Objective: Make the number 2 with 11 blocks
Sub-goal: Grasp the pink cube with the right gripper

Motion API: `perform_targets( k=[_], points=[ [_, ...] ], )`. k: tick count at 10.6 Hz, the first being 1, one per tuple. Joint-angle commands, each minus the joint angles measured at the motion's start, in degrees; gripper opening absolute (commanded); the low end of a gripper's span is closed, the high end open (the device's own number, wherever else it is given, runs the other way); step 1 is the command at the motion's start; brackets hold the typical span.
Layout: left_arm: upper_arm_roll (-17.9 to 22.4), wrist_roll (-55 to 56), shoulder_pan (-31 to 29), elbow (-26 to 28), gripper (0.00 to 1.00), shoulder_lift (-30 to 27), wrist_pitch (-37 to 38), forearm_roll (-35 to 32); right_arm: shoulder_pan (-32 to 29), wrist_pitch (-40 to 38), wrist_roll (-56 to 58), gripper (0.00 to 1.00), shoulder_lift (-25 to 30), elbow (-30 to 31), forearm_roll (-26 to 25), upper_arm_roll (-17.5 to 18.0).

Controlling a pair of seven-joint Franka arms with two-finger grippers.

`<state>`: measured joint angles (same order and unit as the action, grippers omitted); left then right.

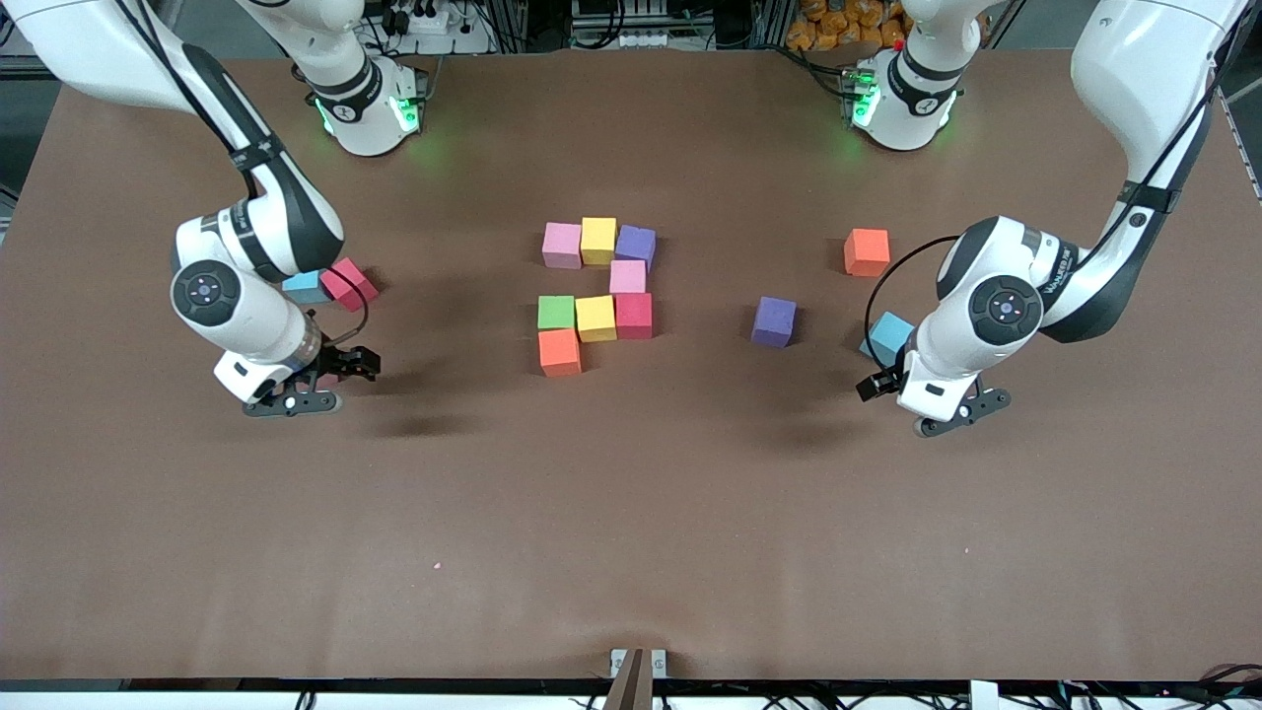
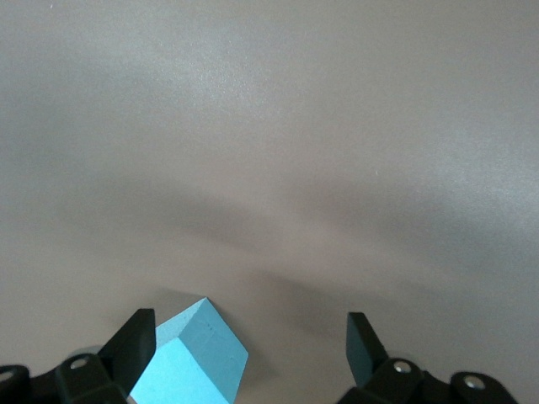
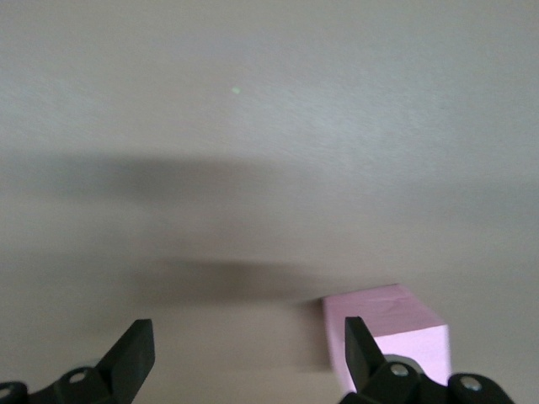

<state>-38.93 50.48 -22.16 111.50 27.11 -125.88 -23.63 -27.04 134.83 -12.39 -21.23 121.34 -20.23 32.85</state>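
Blue cube (image 2: 189,362) sits off-centre under your left tool (image 2: 251,345), fingers apart; close now and you'll knock it askew; right tool (image 3: 250,349) moves, also apart.

Number 2 (image 1: 595,292) unfinished – eight blocks, mid-table.

Brown matte table (image 1: 631,513) carrying loose and grouped cubes. At centre, partial digit: top row of pink cube (image 1: 562,245), yellow cube (image 1: 598,240), purple cube (image 1: 636,246); single pink cube (image 1: 627,276) below; middle row of green cube (image 1: 556,312), yellow cube (image 1: 595,318), red cube (image 1: 634,316); orange cube (image 1: 559,352) nearest the front camera. Toward the left arm's end: purple cube (image 1: 774,321), orange cube (image 1: 867,251), light blue cube (image 1: 889,335). Toward the right arm's end: light blue cube (image 1: 306,287) touching red-pink cube (image 1: 349,284).
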Motion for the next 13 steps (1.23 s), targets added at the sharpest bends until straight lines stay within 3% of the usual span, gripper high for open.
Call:
perform_targets(
  k=[1,4,11,12,13],
  points=[
    [-0.3,-0.7,-0.2,-0.3,1.00,0.2,-0.2,-1.5,-4.8,3.0,8.7,1.00,2.0,5.1,-0.1,0.3],
    [-0.3,-0.6,-0.2,-0.3,1.00,0.2,-0.2,-1.5,-8.4,5.4,20.1,1.00,2.0,6.7,-0.2,-1.7],
    [-0.3,-0.1,0.0,-0.4,1.00,0.2,-0.2,-1.5,-9.4,14.4,19.8,1.00,-0.6,11.4,0.5,-3.1],
    [-0.3,-0.1,0.0,-0.4,1.00,0.2,-0.2,-1.5,-9.4,14.4,19.8,0.95,-0.7,11.4,0.5,-3.1],
    [-0.3,-0.1,0.0,-0.4,1.00,0.2,-0.2,-1.5,-9.4,14.4,19.8,0.73,-0.6,11.4,0.5,-3.1]
  ],
)
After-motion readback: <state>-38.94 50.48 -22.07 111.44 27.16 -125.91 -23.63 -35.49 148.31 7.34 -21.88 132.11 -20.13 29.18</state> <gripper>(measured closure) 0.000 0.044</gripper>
